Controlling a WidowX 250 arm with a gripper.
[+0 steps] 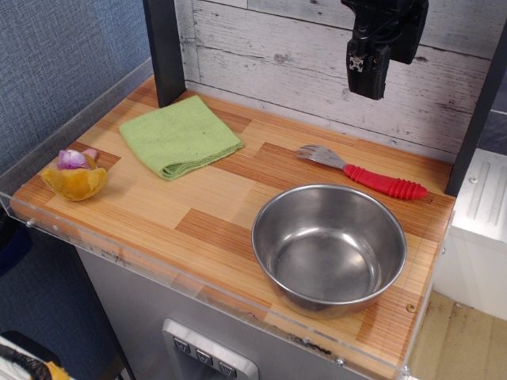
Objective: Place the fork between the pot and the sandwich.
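The fork [364,172] lies flat on the wooden counter near the back wall, silver head to the left, ribbed red handle to the right. The pot [329,247], a large shiny steel bowl, stands just in front of it at the right. The sandwich [75,174], an orange-yellow bun with purple and pink filling, sits at the far left edge. My gripper [367,67] hangs high above the fork, black, well off the counter. I cannot tell for sure whether it is open or shut. It holds nothing.
A folded green cloth [180,135] lies at the back left of the counter [222,198]. A dark post [164,49] stands at the back left and another at the right edge. A clear plastic lip runs along the front and left sides.
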